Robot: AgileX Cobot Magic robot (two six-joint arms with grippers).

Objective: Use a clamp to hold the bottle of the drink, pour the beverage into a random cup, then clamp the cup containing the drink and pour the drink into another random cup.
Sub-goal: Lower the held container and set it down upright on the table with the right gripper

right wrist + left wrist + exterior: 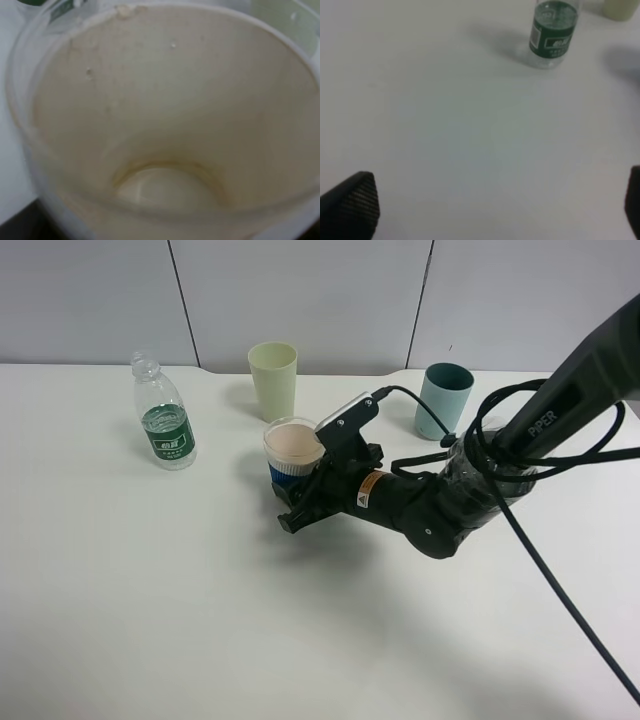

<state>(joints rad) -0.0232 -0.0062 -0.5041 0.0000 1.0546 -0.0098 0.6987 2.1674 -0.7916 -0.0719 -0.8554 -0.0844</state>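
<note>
Three cups and one bottle stand on the white table (150, 620), all in its far half. Right gripper (297, 498) reaches across to the blue-sleeved cup (292, 452) near the middle, its jaws nearly shut; whether they actually press it, nobody can tell from here, the arm hides the contact. The right wrist view is filled by that cup's beige inside (170, 115), blurred, the bottom hard to read for liquid. Just behind it stands the pale yellow-green tumbler (273, 379), upright, near the far edge. The teal cup (443, 400) stands toward the far right, partly behind cables. The bottle (164, 419) stands upright at the far left, well apart. Left gripper (495, 210) hangs wide apart, only its fingertips (355, 200) cut into frame. Broad open room along the near edge.
</note>
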